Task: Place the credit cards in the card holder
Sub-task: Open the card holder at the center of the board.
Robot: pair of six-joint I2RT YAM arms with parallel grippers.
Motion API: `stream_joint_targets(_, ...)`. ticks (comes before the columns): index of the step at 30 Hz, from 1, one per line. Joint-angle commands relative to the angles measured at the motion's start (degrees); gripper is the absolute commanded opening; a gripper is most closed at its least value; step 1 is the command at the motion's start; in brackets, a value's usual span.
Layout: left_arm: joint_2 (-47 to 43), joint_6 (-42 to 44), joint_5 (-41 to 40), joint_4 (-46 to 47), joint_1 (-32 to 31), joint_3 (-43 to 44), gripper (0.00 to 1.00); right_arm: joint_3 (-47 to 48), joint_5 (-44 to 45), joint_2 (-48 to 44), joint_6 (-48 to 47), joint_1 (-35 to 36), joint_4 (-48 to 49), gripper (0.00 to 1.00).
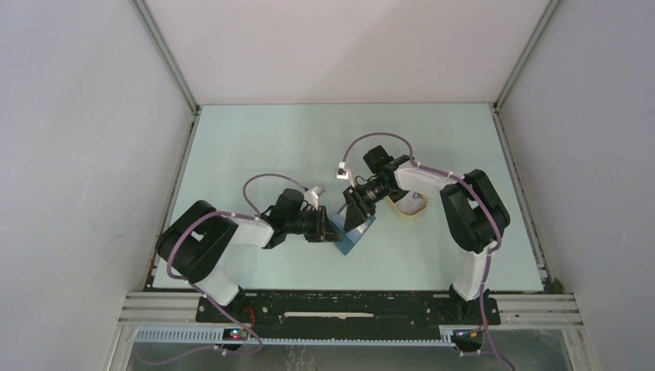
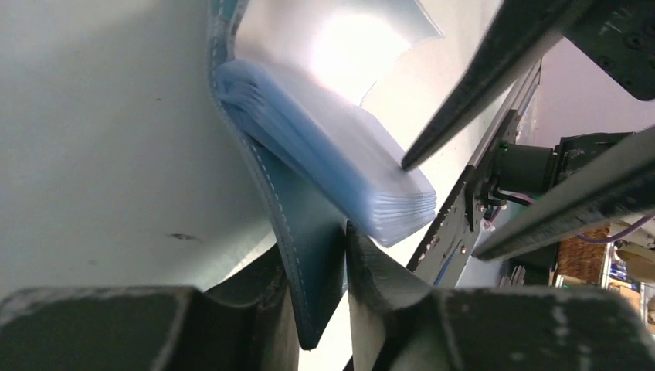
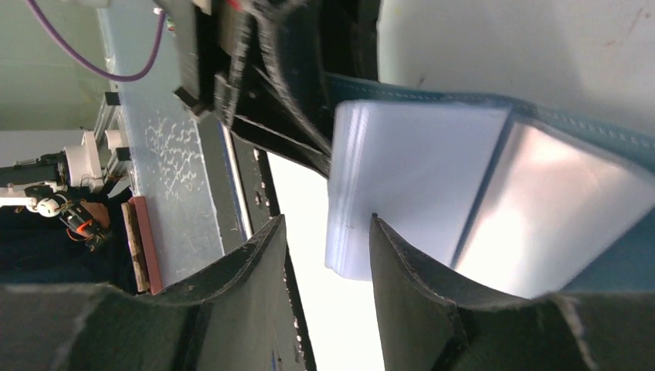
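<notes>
Near the middle of the bench (image 1: 255, 147), a little toward 6 o'clock in the top view, the card holder (image 1: 357, 236) lies open with its long axis running roughly from 7 to 1 o'clock, and both arms meet over it. The left fingers (image 2: 386, 290) reach it from 9 o'clock and the right fingers (image 3: 417, 278) from 1 o'clock, so both are equally near. The left wrist view shows the teal cover (image 2: 305, 255) standing on edge in the narrow gap between the left fingers. A thin sliver of light shows along 1 side of it, so I cannot tell whether they pinch it or only flank it. The stack of pale blue pockets (image 2: 324, 147) fans out from that cover toward 4 o'clock in that view, and 1 right fingertip rests on its upper face while the other hangs well apart. In the right wrist view the right fingers stand moderately wide, clamped on nothing, with the free corner of the pockets (image 3: 417, 162) lying in the gap between them at 12 o'clock. None of the credit cards shows in either pair of fingers. A beige tray (image 1: 421, 207) sits just beside the holder at 2 o'clock, under the right arm, and its contents are too small to make out. The coming move seems to turn on the pocket mouths facing the right fingers, so a card would likely enter from that side while the left fingers steady the cover.
</notes>
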Motion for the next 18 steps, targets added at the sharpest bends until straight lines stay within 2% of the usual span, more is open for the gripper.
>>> stream_joint_targets(1,0.1,-0.4,-0.3,2.5,1.2,-2.1,0.32,1.6,2.5,2.5,1.7,-0.7,-0.4,0.53)
stream_joint_targets(8,-4.1,-1.7,-2.5,1.2,2.2,-5.5,0.5,1.6,5.0,4.6,3.0,1.1,0.7,0.51)
stream_joint_targets(14,-10.0,-3.6,-5.7,-0.8,2.4,-7.6,0.52,1.6,6.8,5.7,3.2,2.9,1.2,0.44)
stream_joint_targets(18,-16.8,-5.0,-9.2,-4.7,2.5,-9.1,0.52,1.6,11.4,4.6,2.0,4.7,1.5,0.43)
